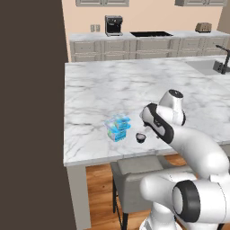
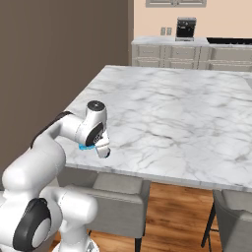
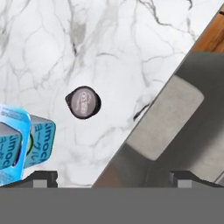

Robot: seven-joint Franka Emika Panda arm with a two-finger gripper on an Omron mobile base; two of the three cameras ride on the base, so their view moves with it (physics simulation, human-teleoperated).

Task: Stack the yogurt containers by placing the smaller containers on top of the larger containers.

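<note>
My arm (image 1: pixel 197 152) is made of glossy white, rounded shell segments joined by dark grey-black bands, with round dark caps on the sides of the big joints. The wrist housing carries a black panel and a dark disc on its end. At the gripper (image 3: pixel 113 178), two small, dark, square-cut fingertips (image 3: pixel 41 178) show.

Your two base views look forward and down from behind the arm, sharing the marble counter (image 1: pixel 103 90); your hand view looks straight down, close (chair beyond the jaws).
</note>
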